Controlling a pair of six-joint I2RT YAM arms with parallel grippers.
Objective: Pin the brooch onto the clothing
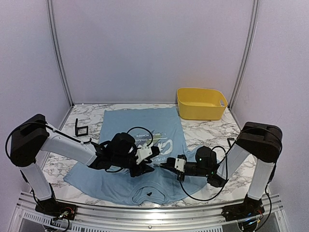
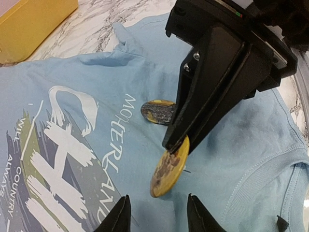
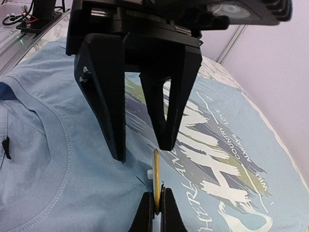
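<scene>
Overhead, the T-shirt (image 1: 140, 121) lies flat on the table (image 1: 212, 130), collar toward the near edge, so the chest is exposed for pinning. The left gripper (image 1: 145, 168) and right gripper (image 1: 166, 166) meet nose to nose over the shirt just above the collar. A yellow bin (image 1: 200, 112) sits at the far right corner, and nothing shows inside it. A small black stand (image 1: 81, 129) is near the left edge. From the left wrist, the right gripper pinches a yellow brooch (image 2: 169, 166) by its rim, tilted so its lower edge hangs above the cloth beside the lettering. The left gripper's own fingers (image 2: 120, 217) are spread apart and hold nothing, probably ready to steady the fabric. A darker badge (image 2: 158, 111) lies on the shirt just beyond. From the right wrist, the brooch shows edge-on, clamped between the closed fingers and upright above the cloth.
</scene>
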